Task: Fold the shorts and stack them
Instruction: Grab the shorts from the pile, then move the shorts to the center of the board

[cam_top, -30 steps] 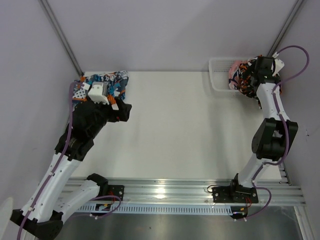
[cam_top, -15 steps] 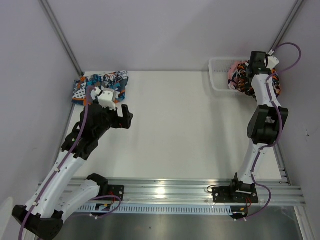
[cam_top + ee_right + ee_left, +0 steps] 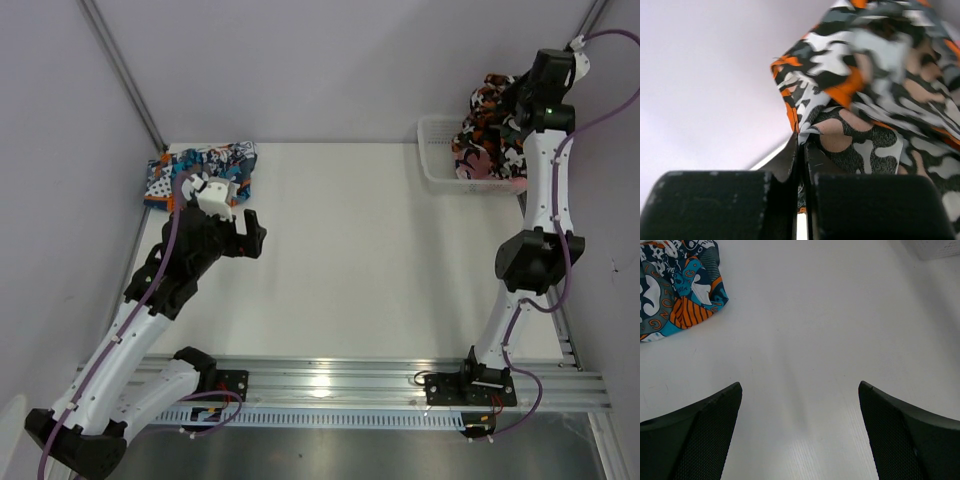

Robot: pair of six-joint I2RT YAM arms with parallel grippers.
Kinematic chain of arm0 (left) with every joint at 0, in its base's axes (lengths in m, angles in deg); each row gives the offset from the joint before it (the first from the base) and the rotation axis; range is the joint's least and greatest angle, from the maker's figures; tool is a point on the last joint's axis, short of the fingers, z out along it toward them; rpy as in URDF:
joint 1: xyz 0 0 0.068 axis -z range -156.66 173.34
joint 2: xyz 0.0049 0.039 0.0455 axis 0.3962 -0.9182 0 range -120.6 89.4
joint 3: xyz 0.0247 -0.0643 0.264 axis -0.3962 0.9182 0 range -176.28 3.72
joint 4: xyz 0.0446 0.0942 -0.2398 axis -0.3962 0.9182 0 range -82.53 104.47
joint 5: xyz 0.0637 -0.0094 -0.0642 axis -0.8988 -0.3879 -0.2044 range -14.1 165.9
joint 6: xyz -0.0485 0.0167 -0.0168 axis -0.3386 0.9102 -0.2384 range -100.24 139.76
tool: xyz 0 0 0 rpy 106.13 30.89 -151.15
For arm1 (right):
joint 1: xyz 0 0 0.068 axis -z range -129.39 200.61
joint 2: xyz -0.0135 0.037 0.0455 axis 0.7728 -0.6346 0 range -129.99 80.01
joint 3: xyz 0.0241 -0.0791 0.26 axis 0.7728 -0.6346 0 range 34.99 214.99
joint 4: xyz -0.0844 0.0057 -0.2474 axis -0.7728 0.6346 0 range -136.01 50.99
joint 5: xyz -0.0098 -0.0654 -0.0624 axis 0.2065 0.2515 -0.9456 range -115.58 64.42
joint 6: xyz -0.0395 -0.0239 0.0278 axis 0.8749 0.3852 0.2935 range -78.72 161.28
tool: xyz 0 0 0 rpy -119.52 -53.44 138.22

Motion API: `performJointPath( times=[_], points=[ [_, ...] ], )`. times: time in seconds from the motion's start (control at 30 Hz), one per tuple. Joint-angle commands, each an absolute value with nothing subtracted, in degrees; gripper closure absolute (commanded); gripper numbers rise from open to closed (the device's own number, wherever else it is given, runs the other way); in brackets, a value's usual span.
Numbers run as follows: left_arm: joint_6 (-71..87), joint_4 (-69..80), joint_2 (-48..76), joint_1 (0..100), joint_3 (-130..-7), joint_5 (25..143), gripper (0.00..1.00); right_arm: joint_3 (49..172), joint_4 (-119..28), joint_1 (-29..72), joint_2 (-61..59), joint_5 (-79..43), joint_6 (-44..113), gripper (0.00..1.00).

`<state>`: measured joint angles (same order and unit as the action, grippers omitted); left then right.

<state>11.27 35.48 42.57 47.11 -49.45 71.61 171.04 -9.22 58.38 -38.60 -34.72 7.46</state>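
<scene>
Treat the orange-black-white-grey blotched fabric shorts [image 3: 487,125], pinched by a fold in the pressed-together right gripper [image 3: 801,142] over the white plastic mesh basket [image 3: 438,168], as light and limp, probably best taken at the waistband; likewise the teal-blue printed shorts [image 3: 212,160] folded beyond the spread left gripper [image 3: 800,390].

Bright, even light, soft shadows (blotched shorts [image 3: 875,125] blur up close).

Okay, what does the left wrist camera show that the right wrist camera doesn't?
Only the left wrist: the teal-blue emblem shorts lying on the white table, a basket corner, and the left gripper, open and empty. Only the right wrist: the orange-black-white blotched shorts pinched in the shut right gripper, against a pale wall. Shared: no object, just each camera's own gripper.
</scene>
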Motion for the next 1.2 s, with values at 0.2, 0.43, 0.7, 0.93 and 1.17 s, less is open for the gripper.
performJointPath(
  times=[0.2,0.43,0.7,0.93,1.17],
  points=[
    [12.12,34.19,45.54,47.25,-49.28,68.26,0.01,167.62,-16.92,41.23,-15.28,-13.36,4.10,1.00],
    [10.80,34.19,50.98,47.25,-49.10,61.85,0.01,148.50,-19.72,23.91,1.50,-12.57,-1.77,1.00],
    [9.39,33.75,62.14,47.25,-47.44,52.00,0.01,116.75,-22.64,9.75,19.35,-21.17,-7.06,0.95],
    [9.48,33.74,61.37,47.25,-47.16,53.83,0.01,98.80,-21.94,14.04,18.41,-18.19,-4.87,0.19],
    [9.66,35.15,55.04,47.25,-48.83,61.65,0.01,100.02,-15.53,13.88,13.22,-23.72,9.87,0.12]
  ],
)
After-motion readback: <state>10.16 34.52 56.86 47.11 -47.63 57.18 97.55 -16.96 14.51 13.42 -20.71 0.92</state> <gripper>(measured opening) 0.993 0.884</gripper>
